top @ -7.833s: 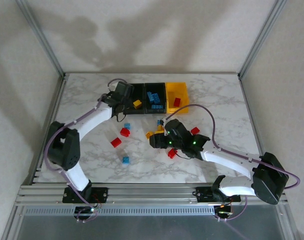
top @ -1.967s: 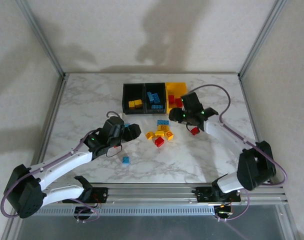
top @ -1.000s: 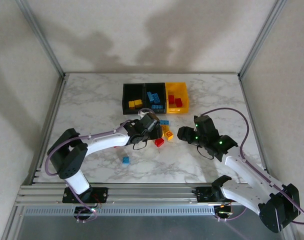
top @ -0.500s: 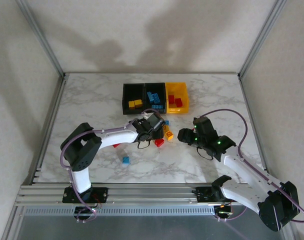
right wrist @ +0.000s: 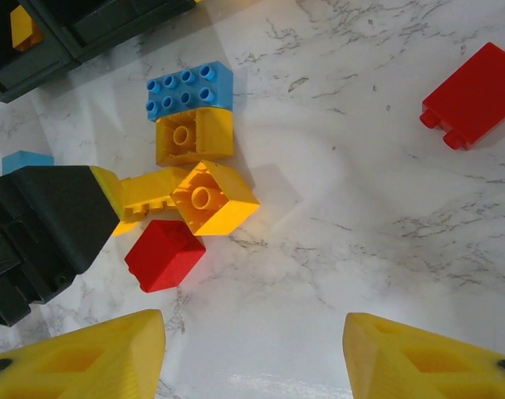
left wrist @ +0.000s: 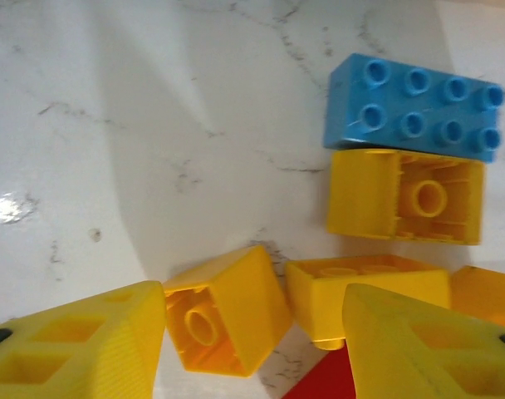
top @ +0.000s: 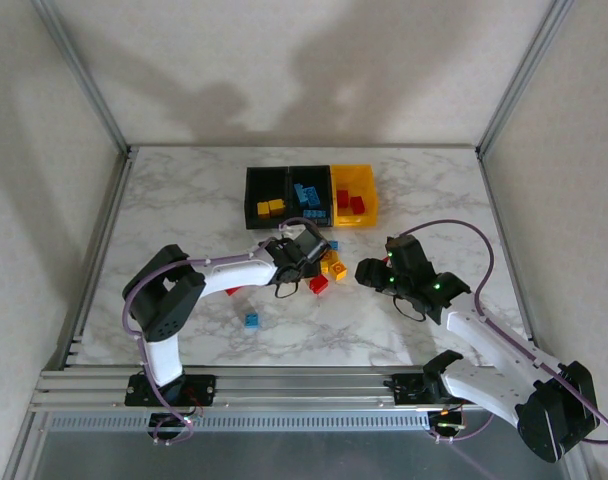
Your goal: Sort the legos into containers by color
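The legos lie in a cluster at mid-table. My left gripper [left wrist: 254, 320] [top: 314, 263] is low over them and open. Its left finger touches a tipped yellow brick [left wrist: 227, 320], and its right finger overlaps a second yellow brick [left wrist: 365, 287]. A red brick [left wrist: 319, 384] [right wrist: 164, 254] lies just below them. Beyond lie an upturned yellow brick [left wrist: 406, 197] and a blue brick [left wrist: 414, 106] [top: 331, 244]. My right gripper [right wrist: 252, 357] [top: 368, 272] hangs open over bare marble right of the cluster. The containers [top: 288, 182] stand behind, holding yellow, blue and red bricks from left to right.
A loose blue brick [top: 252, 320] lies near the front. A red brick [top: 232, 291] peeks out beside the left arm. Another red brick [right wrist: 473, 96] lies off to the right of the cluster. Metal rails border the marble table [top: 174, 200].
My left gripper has slid a little to the right, into the yellow bricks. The right arm has hardly moved.
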Action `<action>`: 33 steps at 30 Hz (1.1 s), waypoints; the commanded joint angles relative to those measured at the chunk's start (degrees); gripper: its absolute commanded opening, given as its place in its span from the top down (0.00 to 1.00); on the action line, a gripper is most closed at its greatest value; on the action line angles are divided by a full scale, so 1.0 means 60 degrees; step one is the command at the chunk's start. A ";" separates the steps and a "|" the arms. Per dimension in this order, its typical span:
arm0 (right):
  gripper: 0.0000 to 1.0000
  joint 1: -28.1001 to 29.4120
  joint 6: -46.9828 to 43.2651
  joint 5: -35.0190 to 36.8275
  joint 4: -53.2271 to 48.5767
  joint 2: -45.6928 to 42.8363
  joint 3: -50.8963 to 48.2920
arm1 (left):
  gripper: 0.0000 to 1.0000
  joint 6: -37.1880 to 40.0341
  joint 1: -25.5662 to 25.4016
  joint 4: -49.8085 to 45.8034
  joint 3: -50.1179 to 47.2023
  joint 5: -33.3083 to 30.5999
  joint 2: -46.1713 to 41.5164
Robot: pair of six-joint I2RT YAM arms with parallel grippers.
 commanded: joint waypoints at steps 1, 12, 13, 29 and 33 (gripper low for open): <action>0.41 -0.0071 0.0045 -0.0106 0.0181 0.0051 -0.0164 | 0.42 -0.0331 0.0122 -0.0056 -0.0404 -0.0560 -0.0108; 0.41 -0.0072 0.0051 -0.0077 0.0230 0.0152 -0.0170 | 0.45 -0.0204 0.0267 -0.0132 -0.0285 -0.0578 0.0360; 0.42 -0.0072 0.0060 -0.0072 0.0224 0.0166 -0.0178 | 0.46 -0.0203 0.0302 -0.0154 -0.0335 -0.0609 0.0297; 0.42 -0.0072 0.0079 -0.0122 0.0386 0.0359 -0.0114 | 0.46 0.0101 0.0508 -0.0515 -0.0861 -0.0703 -0.0415; 0.42 -0.0068 0.0096 -0.0078 0.0354 0.0351 -0.0139 | 0.40 0.0083 0.0486 -0.0323 -0.0741 -0.0181 -0.0105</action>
